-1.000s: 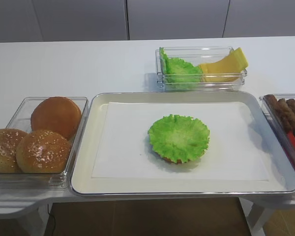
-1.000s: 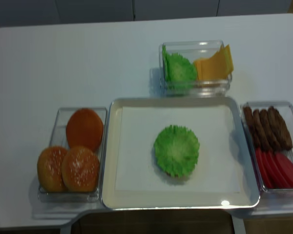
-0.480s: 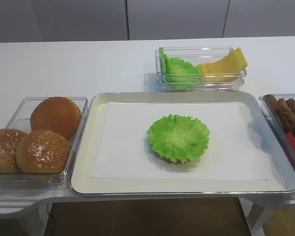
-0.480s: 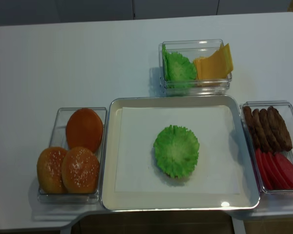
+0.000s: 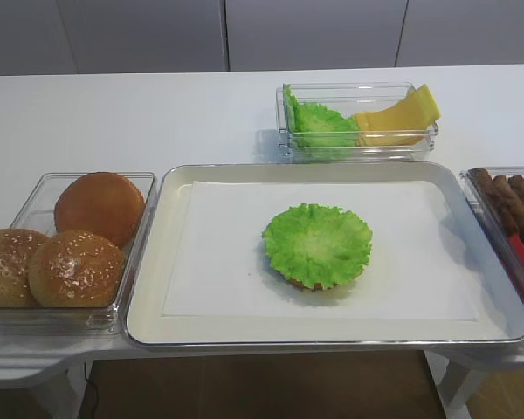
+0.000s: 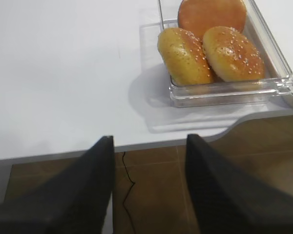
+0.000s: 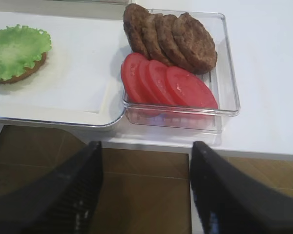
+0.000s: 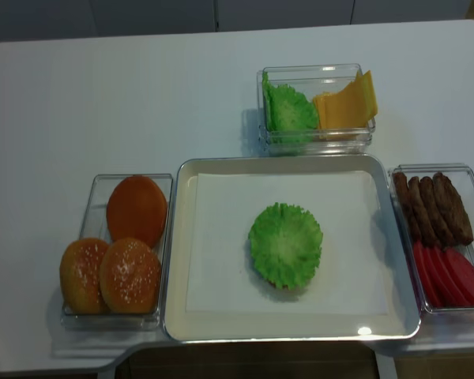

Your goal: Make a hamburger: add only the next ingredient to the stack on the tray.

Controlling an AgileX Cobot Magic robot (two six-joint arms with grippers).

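Exterior high view: the leaf (image 5: 317, 244) lies flat on the bun half (image 5: 307, 282), covering it but for a brown edge at the near side, mid-tray (image 5: 148, 288) on the white paper (image 5: 218, 253). I judge the step done: the leaf sits centred, so the next layer will seat evenly. The right claw (image 7: 146, 190) hangs above table height, just past the edge, jaws wide, holding nothing, near the tomato slices (image 7: 168, 85) and patties (image 7: 171, 36). The left claw (image 6: 149, 185) is likewise spread and empty, just off the table edge by the whole buns (image 6: 212, 41)
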